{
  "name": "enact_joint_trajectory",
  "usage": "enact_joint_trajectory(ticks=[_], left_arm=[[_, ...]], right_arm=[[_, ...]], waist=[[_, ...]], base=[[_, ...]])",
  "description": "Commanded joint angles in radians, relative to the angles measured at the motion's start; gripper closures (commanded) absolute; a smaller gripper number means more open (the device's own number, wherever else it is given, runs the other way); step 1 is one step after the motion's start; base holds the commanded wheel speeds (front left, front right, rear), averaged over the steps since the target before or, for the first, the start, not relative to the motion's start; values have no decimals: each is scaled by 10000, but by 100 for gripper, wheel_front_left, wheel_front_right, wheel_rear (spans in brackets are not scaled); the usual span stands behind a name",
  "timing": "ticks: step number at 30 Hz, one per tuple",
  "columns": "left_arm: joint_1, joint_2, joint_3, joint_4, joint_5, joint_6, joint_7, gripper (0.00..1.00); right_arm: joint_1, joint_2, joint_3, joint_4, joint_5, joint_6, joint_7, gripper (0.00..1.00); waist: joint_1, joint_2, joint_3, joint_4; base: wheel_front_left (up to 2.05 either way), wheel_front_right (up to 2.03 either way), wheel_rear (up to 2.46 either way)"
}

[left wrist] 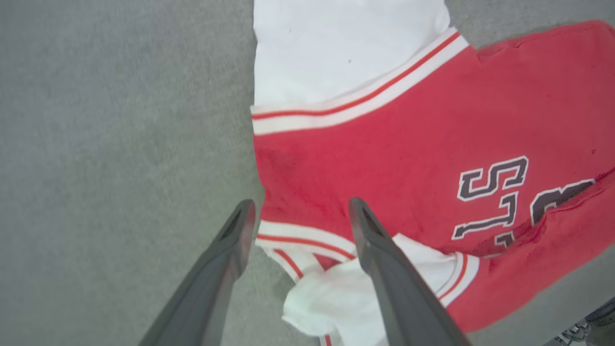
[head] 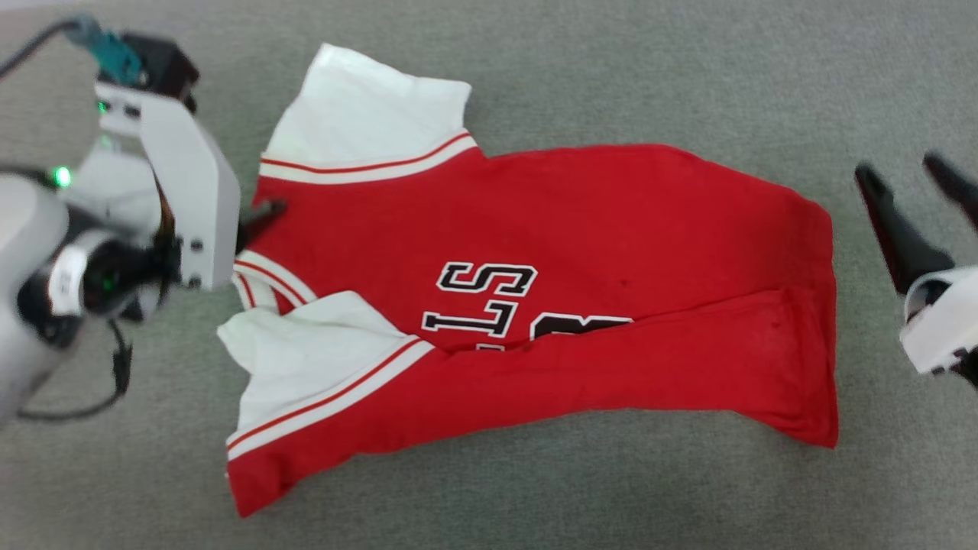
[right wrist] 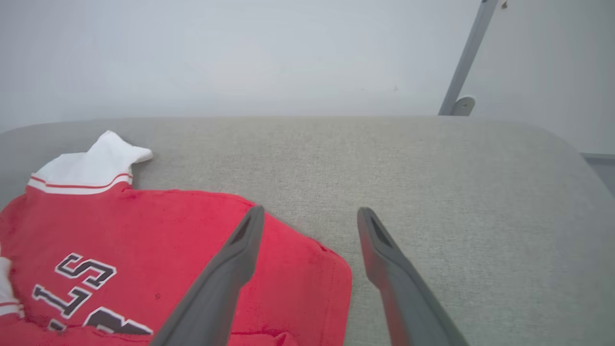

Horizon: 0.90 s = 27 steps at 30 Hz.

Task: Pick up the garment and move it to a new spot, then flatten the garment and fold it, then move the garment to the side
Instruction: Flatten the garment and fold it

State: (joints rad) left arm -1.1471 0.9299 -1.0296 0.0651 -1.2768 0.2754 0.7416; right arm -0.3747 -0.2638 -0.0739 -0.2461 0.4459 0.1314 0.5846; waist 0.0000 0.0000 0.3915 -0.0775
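The garment [head: 581,252] lies spread on a grey cloth surface [head: 611,76], sleeves toward the robot's left and hem toward its right. Its near long edge is folded up over part of the black-and-white lettering [head: 489,294].

In the head view the left gripper [head: 263,215] sits at the collar end, mostly hidden behind its pale bracket. The left wrist view shows it [left wrist: 301,206] spread wide with the striped collar edge below the gap and nothing clamped; whether it touches the cloth I cannot tell.

The right gripper [head: 898,166] stands wide open and empty, beside the hem and off the cloth. Its wrist view adds a pale wall [right wrist: 240,57] and a slanted metal bar [right wrist: 468,53] beyond the surface.
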Motion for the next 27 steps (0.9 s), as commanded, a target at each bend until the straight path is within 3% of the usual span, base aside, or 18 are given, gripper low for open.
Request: enact_joint_trajectory(ticks=[1, 8, 14, 20, 27], left_arm=[[-321, -237, 89, 420, 271, -335, -311, 0], [-1570, -1068, 344, 2601, 1187, -1508, -1584, 0], [-2468, -1515, 387, 4229, 1546, -2294, -1964, 0], [-3123, -1851, 221, 5663, 1446, -3138, -1287, 0], [-3592, -2218, -97, 6984, 1327, -3308, 65, 0]], right_arm=[[-260, 43, 144, 38, -217, -17, -683, 0], [-910, 323, 703, 449, -764, -17, -3256, 0], [-967, 539, 983, 954, -823, -17, -3945, 0], [-1046, 678, 1127, 1178, -769, -17, -4186, 0], [-1074, 790, 1248, 1298, -759, -17, -4139, 0]], waist=[[0, 0, 306, -305], [0, 0, 961, -929], [0, 0, 1514, -1354], [0, 0, 1945, -1611], [0, 0, 2139, -1732]], base=[[0, 0, 0], [0, 0, 0], [0, 0, 0], [0, 0, 0], [0, 0, 0]])
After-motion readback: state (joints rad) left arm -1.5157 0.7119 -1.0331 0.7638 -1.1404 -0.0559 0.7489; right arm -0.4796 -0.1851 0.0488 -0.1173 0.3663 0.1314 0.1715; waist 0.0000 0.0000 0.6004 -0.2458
